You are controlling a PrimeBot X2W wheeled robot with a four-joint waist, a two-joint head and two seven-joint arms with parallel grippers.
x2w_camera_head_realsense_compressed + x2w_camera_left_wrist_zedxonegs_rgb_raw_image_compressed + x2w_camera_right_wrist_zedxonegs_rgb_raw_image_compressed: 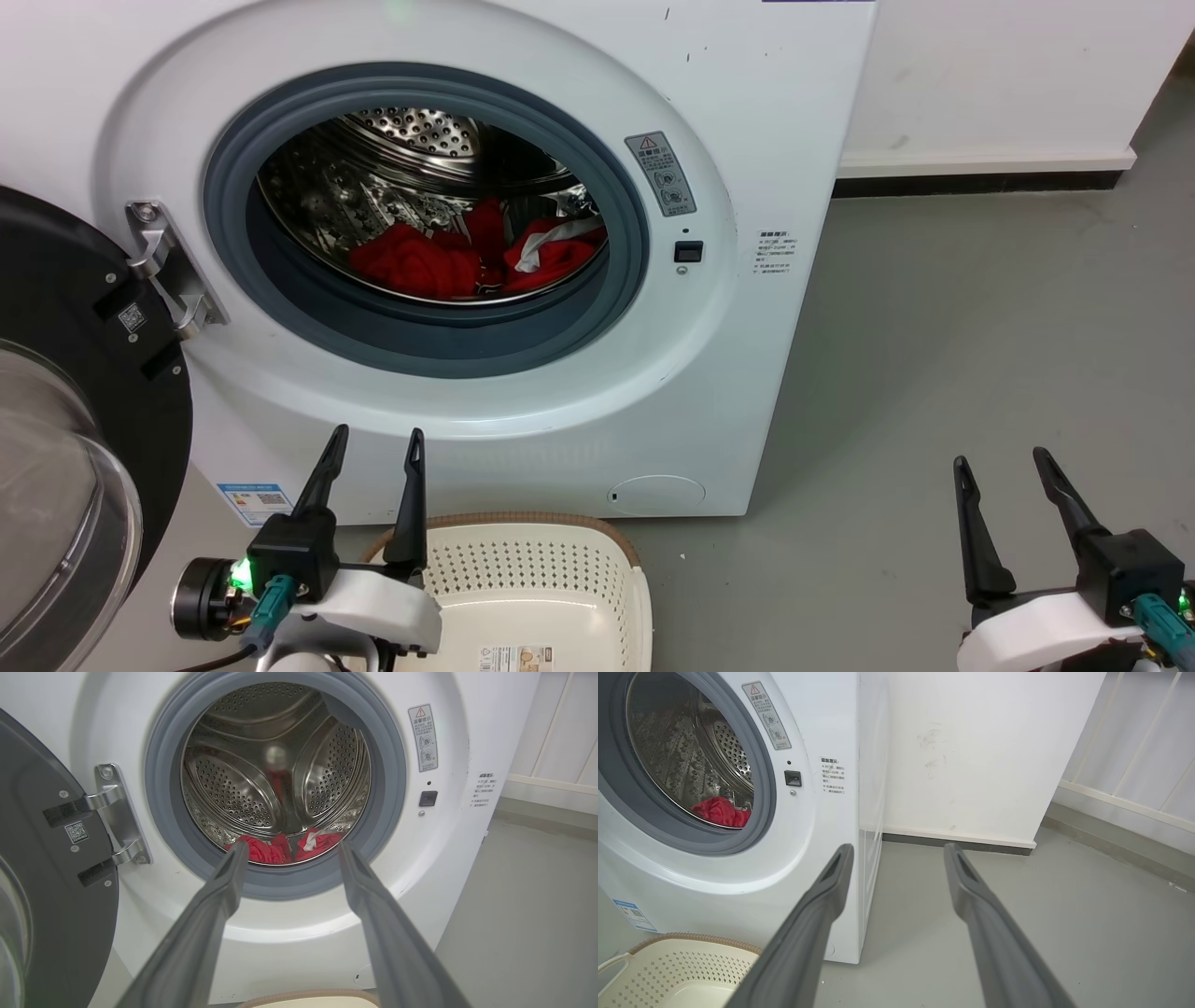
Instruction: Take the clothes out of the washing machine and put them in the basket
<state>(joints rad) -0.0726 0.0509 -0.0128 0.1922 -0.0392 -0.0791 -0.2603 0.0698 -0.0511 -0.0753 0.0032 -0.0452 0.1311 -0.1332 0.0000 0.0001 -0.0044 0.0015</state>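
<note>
Not started: clothes (411, 261) all sit in the washing machine (766, 112), basket (532, 569) shows none; your left gripper (378, 432) and right gripper (1000, 456) fingers wide, empty.

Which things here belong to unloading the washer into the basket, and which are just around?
Belongs to the job:
large white front-loading washing machine
bright red clothes with white trim, inside it
cream perforated plastic basket
open left gripper
open right gripper

Just around:
grey floor
white wall
dark skirting strip
</note>
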